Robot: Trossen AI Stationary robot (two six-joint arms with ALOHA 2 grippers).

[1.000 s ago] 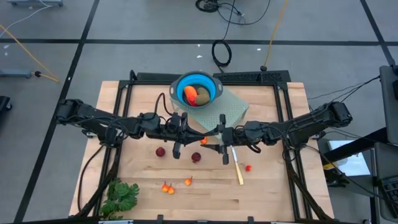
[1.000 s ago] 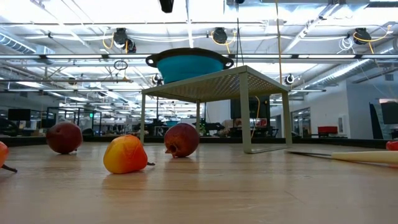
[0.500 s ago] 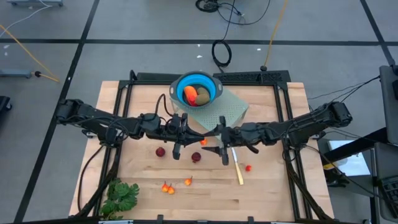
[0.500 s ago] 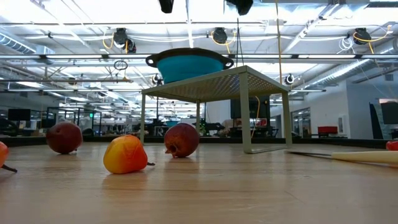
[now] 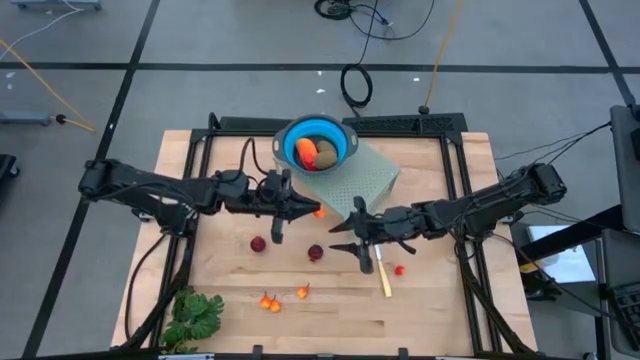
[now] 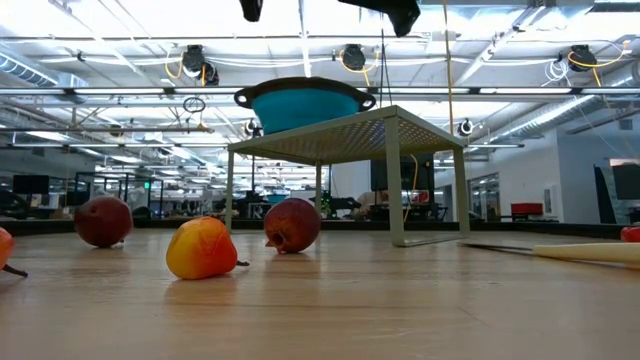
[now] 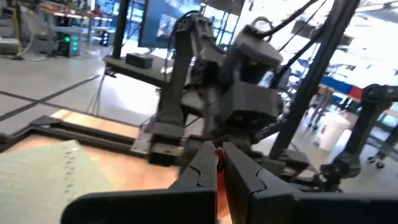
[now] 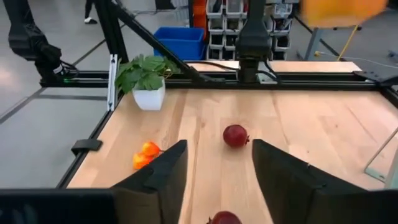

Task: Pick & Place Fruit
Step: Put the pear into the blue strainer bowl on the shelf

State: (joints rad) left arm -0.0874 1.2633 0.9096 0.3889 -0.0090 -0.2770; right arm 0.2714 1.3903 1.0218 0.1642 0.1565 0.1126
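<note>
My left gripper (image 5: 313, 210) hangs above the table just near of the green-grey rack (image 5: 372, 175) and is shut on a tiny orange-red bit (image 7: 217, 163). My right gripper (image 8: 219, 149) is open, held above the boards to the right of a dark red ball (image 5: 315, 253), with nothing between its fingers. A second dark red ball (image 5: 258, 243) lies further left. The blue bowl (image 5: 318, 142) stands on the rack with an orange-red piece and an olive-brown oval in it. Orange-red bits (image 5: 268, 301) (image 5: 302, 292) lie near the near edge, and another one (image 5: 399, 269) by the knife. My left gripper pinches the tiny orange-red bit (image 5: 319, 212) between its two fingertips (image 7: 205, 163). The fingers reach roughly level from the table's left. The bit is lifted clear of the table.
A yellow-handled knife (image 5: 383, 275) lies on the boards under the right gripper. A leafy green bunch (image 5: 195, 315) sits at the near left corner. The rack's legs (image 6: 395, 190) stand behind the dark red ball (image 6: 292, 224). A black frame runs along the table's sides.
My left gripper has drawn back toward the table's left and far edge, still carrying the orange-red bit. My right gripper has moved toward the near edge and come lower, showing larger at the top of the low view. The fruit on the table has stayed put.
</note>
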